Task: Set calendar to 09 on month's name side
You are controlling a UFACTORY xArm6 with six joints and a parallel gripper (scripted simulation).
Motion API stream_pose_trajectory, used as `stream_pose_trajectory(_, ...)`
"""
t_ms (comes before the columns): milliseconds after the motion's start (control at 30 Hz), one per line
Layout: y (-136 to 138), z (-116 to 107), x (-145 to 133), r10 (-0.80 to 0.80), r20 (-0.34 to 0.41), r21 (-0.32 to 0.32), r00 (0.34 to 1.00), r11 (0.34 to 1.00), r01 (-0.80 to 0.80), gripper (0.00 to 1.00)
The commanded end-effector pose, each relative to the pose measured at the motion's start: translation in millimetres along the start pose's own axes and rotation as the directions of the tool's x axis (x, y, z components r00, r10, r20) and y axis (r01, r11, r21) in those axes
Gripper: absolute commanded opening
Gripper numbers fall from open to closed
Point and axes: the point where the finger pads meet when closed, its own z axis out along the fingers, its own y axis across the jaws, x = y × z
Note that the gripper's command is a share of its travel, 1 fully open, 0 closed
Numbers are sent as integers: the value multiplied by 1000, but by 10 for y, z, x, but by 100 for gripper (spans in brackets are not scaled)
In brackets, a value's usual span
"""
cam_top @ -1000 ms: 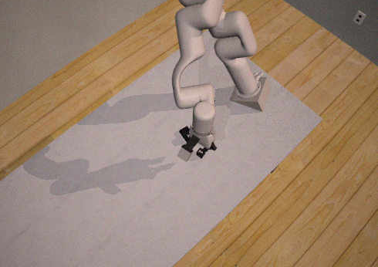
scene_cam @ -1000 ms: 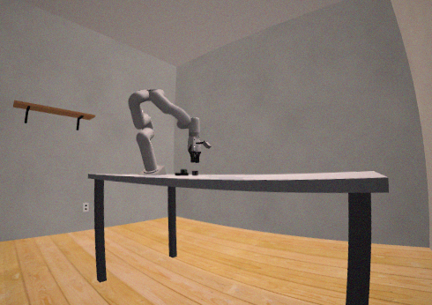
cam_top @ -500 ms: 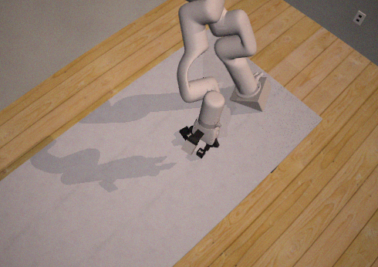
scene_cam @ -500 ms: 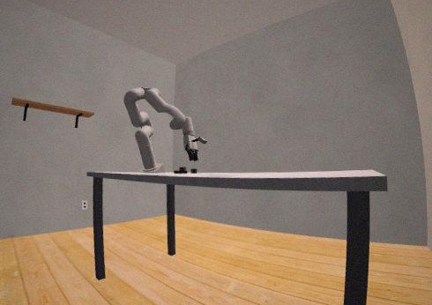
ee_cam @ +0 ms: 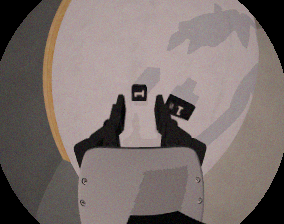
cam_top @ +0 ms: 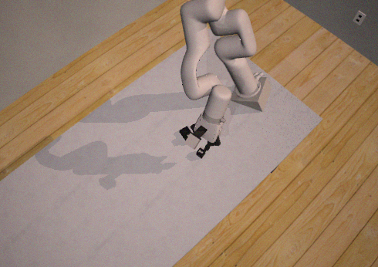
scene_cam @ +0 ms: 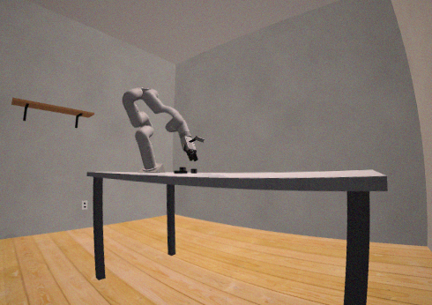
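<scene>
Gripper [cam_top: 200, 142] [scene_cam: 193, 158] [ee_cam: 140, 102]: fingers parted to a middling width, nothing held between them. A loose dark cube [cam_top: 200, 153] [scene_cam: 194, 171] [ee_cam: 139, 93] lies on the table [cam_top: 116, 214] [scene_cam: 264, 174]. In the wrist view it is just above the frame's centre, beyond the fingertips and in line with the gap, touching neither; one pale mark shows on the face toward the camera, its reading not certain. In the exterior view the gripper is above this cube and apart from it, left of the frame's centre. A second dark item, the tray area [cam_top: 185, 133] [scene_cam: 176, 172] [ee_cam: 180, 107], is separate from the loose cube. In the wrist view it lies right of the right-hand finger in the picture, set at a slant, with pale marks on it. In the exterior view it is a low, wide form left of the loose cube, with a small dark block [scene_cam: 182, 168] rising from it; whether that block rests flat on the tray's floor cannot be determined. Month name and full date: not legible. The loose cube is outside the tray.
</scene>
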Motion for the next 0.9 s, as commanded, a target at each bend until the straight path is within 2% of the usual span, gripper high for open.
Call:
stream_pose_trajectory(0, -9, -10, -10, 4, -64, 3, 998, 1000, -4, 47)
stream_pose_trajectory(300, -3, -7, -27, 4, -80, -2, 997, 1000, -4, 47)
stream_pose_trajectory(500, 15, 5, -44, 2, -171, -15, 985, 1000, -5, 47)
stream_pose_trajectory(700, 0, -1, -47, 4, -275, -4, 961, 1000, -5, 47)
stream_pose_trajectory(867, -9, -6, -47, 5, -298, 3, 954, 1000, -4, 47)
